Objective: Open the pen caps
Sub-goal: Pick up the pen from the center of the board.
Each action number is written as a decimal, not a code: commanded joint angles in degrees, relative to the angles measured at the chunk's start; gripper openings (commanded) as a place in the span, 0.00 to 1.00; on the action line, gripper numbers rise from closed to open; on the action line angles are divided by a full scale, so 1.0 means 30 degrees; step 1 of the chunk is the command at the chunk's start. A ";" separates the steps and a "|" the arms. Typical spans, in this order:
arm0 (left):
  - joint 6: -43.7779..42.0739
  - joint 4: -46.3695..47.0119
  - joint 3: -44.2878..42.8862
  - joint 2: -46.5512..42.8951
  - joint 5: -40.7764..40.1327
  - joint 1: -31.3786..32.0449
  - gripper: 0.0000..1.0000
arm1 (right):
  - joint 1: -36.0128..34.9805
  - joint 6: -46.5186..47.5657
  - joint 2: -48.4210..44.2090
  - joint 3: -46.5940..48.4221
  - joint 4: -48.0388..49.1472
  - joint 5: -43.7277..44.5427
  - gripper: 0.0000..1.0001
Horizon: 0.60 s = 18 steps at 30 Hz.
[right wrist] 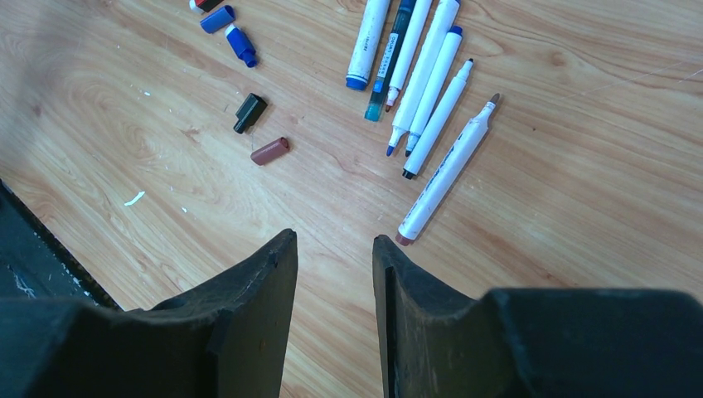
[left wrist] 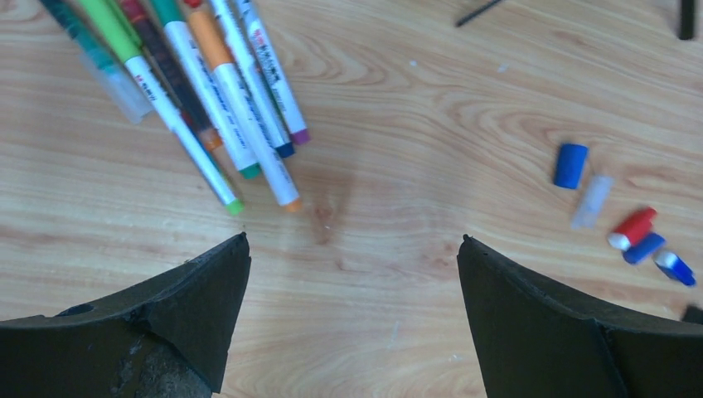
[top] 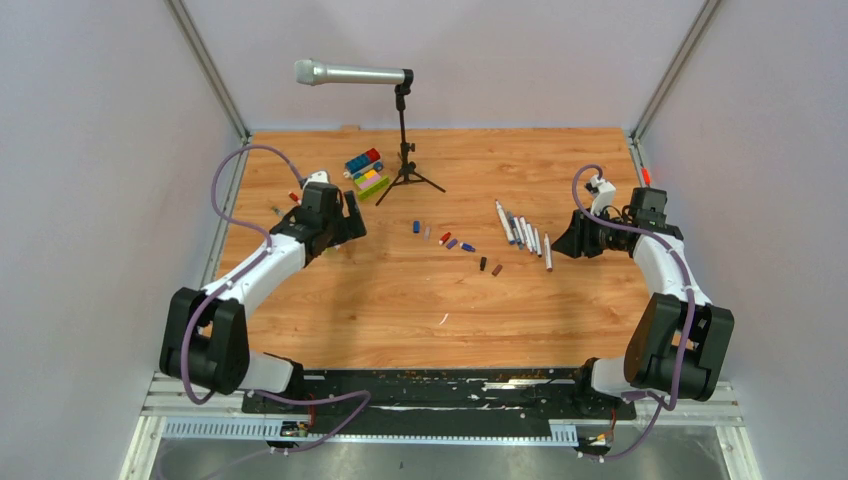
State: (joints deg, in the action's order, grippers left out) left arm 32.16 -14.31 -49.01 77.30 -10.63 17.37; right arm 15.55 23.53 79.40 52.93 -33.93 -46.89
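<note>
Several pens (left wrist: 217,99) with coloured caps on their ends lie in a fan ahead and to the left of my left gripper (left wrist: 355,240), which is open wide and empty above bare wood. Loose pen caps (left wrist: 570,165) in blue, red and clear lie to its right. In the top view these caps (top: 452,241) are strewn mid-table. Several uncapped white pens (right wrist: 427,79) lie ahead of my right gripper (right wrist: 335,236), which is open with a narrower gap and empty. A black cap (right wrist: 249,112) and a brown cap (right wrist: 270,151) lie to its left.
A silver microphone (top: 350,73) on a black tripod stand (top: 405,150) is at the back middle. Multicoloured toy blocks (top: 365,170) lie beside it. The left gripper (top: 348,218) and right gripper (top: 562,242) flank the caps. Grey walls enclose the table.
</note>
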 commanded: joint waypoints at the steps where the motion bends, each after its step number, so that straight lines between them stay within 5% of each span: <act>1: 0.0759 -0.1833 -0.2062 0.1236 -0.1000 -0.0925 0.99 | 0.0082 0.0404 -0.0559 0.0606 0.0109 -0.0563 0.40; 7: 0.2415 -0.3355 -0.3076 0.2301 -0.3764 -0.2454 0.90 | 0.0075 0.0446 -0.0488 0.0594 0.0115 -0.0541 0.40; 11: 0.2777 -0.2799 -0.3312 0.3081 -0.1375 -0.4979 0.63 | 0.0075 0.0445 -0.0435 0.0602 0.0101 -0.0544 0.40; 18: 0.1635 -0.3044 -0.5668 0.5552 -0.1136 -0.7450 0.49 | 0.0075 0.0475 -0.0364 0.0615 0.0062 -0.0515 0.40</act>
State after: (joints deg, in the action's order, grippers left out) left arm 38.44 -22.65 -60.25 90.45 -14.15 -3.03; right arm 15.57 23.70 79.40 52.93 -34.00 -47.03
